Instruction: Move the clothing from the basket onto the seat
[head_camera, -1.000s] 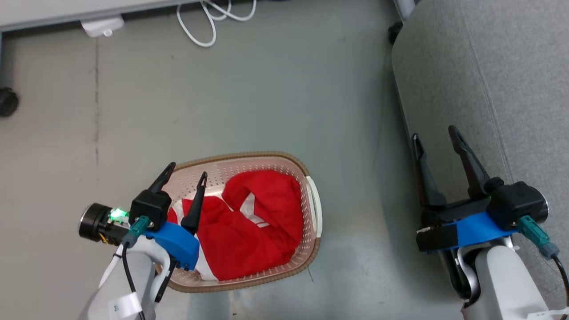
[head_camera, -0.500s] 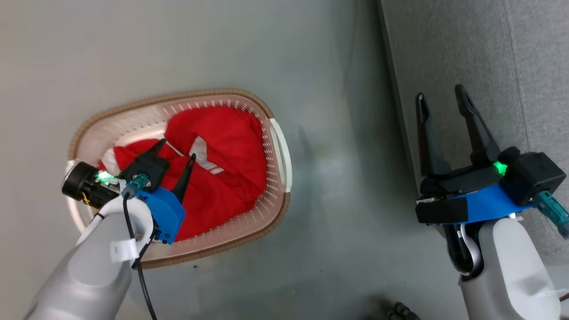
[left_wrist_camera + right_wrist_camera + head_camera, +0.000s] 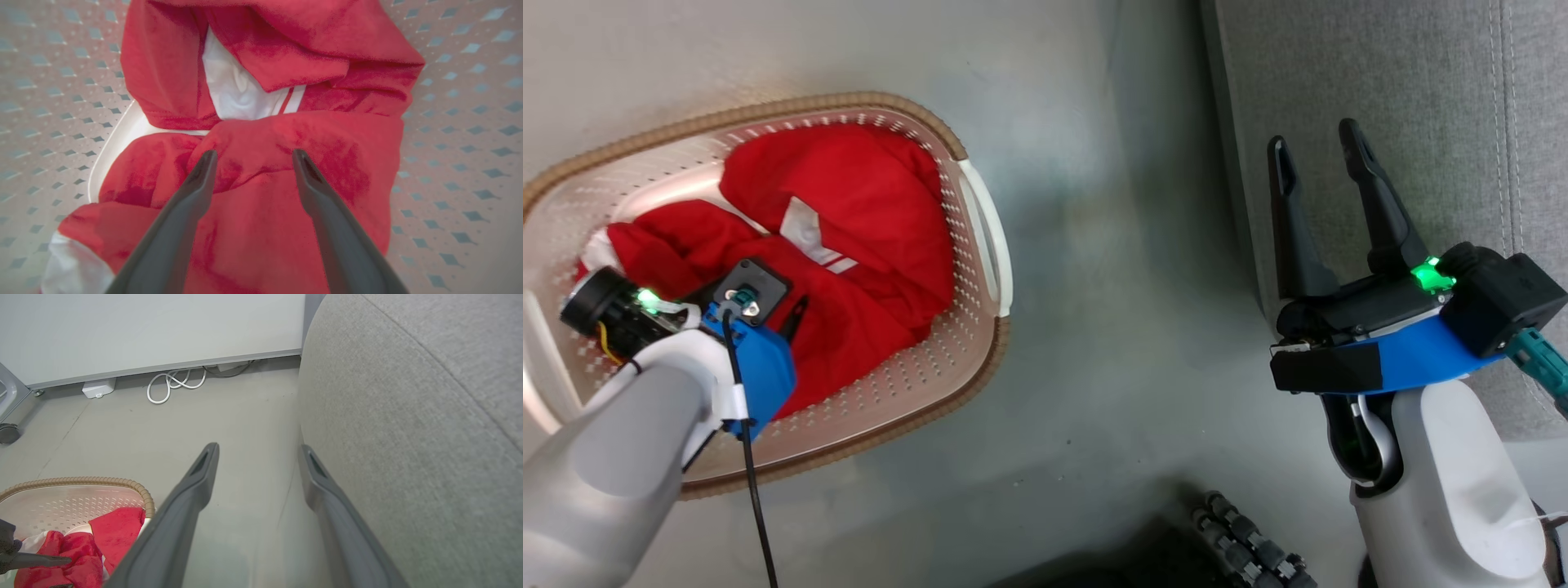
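The clothing (image 3: 849,196) is a bright red heap with white stripes lying in the cream basket (image 3: 947,327) on the floor at the left. My left gripper (image 3: 251,157) points down into the basket, open. Its two fingertips sit just over a red fold of the clothing (image 3: 261,134), with nothing pinched between them. In the head view the wrist hides most of its fingers. My right gripper (image 3: 1313,139) hangs open and empty beside the front edge of the grey seat (image 3: 1380,82). The right wrist view shows the seat (image 3: 408,416) at the right and the basket (image 3: 81,481) at the lower left.
Bare grey floor (image 3: 1094,245) lies between basket and seat. A white looped cable (image 3: 175,381), a white box (image 3: 98,388) and a dark caster (image 3: 8,433) lie along the far wall. A dark ribbed part of my base (image 3: 1250,547) shows at the bottom.
The head camera has tilted down, shifting the picture. My left gripper has dropped from above the basket's rim down onto the red clothing. The right gripper stays open by the seat.
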`<state>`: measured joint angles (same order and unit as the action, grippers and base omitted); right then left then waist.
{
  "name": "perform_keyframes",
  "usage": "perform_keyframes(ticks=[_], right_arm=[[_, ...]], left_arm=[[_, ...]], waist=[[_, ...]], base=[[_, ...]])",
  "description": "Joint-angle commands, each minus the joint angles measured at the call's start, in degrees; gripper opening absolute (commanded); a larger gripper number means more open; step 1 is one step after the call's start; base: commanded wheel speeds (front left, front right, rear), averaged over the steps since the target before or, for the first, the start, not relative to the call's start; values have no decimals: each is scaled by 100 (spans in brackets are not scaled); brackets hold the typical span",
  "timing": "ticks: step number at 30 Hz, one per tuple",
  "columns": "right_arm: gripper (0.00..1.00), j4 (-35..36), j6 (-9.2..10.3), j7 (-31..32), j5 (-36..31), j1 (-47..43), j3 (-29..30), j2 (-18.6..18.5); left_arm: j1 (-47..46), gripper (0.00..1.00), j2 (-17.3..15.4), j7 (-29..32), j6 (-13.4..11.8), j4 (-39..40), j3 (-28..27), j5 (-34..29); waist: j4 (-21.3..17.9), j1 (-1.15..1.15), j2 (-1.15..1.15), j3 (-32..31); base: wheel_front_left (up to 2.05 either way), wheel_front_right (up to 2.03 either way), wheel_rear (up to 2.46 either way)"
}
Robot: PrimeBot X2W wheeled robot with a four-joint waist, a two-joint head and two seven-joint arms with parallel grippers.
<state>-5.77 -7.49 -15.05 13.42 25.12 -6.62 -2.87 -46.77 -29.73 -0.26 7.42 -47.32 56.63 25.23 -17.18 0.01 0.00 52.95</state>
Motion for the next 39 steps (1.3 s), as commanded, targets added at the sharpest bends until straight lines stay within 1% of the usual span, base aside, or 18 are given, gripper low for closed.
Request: perform_keyframes(ticks=[1, 7, 11, 13, 15, 19, 21, 26, 27, 29, 39], right_arm=[[100, 30, -1, -19, 47, 91, -16, -2], [100, 46, -1, -19, 239, 119, -148, -2], [100, 54, -1, -20, 332, 139, -196, -2], [100, 60, -1, -20, 349, 149, -199, -2], [100, 59, -1, -20, 379, 157, -203, -2], [100, 28, -1, -20, 410, 136, -236, -2], [100, 16, -1, -20, 424, 127, -253, -2], [100, 13, -1, -20, 436, 133, -260, -2], [100, 13, -1, -20, 429, 130, -252, -2], [100, 9, -1, -20, 419, 125, -241, -2], [100, -7, -1, -20, 383, 125, -228, -2]], left_arm=[[-128, 100, -60, 33, 8, 25, 38, 22], [-352, 100, -450, 463, 8, 136, 546, 354], [-471, 100, -605, 747, 8, 133, 760, 442], [-553, 100, -663, 849, 3, 86, 772, 468], [-586, 100, -672, 932, -81, 35, 761, 472], [-593, 100, -624, 1179, -370, -105, 705, 521], [-570, 100, -582, 1302, -469, -146, 686, 564], [-512, 100, -495, 1487, -603, -121, 689, 634], [-506, 94, -480, 1525, -623, -109, 685, 655], [-500, 0, -462, 1546, -618, -73, 692, 675], [-451, 0, -425, 1534, -591, 66, 680, 814]], waist=[[-102, -1, 0, 116], [-262, -1, 0, 318], [-327, -1, 0, 394], [-344, -1, 0, 421], [-358, -1, 0, 440], [-362, -1, 0, 446], [-358, -1, 0, 439], [-356, -1, 0, 425], [-353, -1, 0, 421], [-347, -1, 0, 414], [-303, -1, 0, 365]], base=[[0, 0, 0], [0, 0, 0], [0, 0, 0], [0, 0, 0], [0, 0, 0], [0, 0, 0], [0, 0, 0], [0, 0, 0], [0, 0, 0], [0, 0, 0], [0, 0, 0]])
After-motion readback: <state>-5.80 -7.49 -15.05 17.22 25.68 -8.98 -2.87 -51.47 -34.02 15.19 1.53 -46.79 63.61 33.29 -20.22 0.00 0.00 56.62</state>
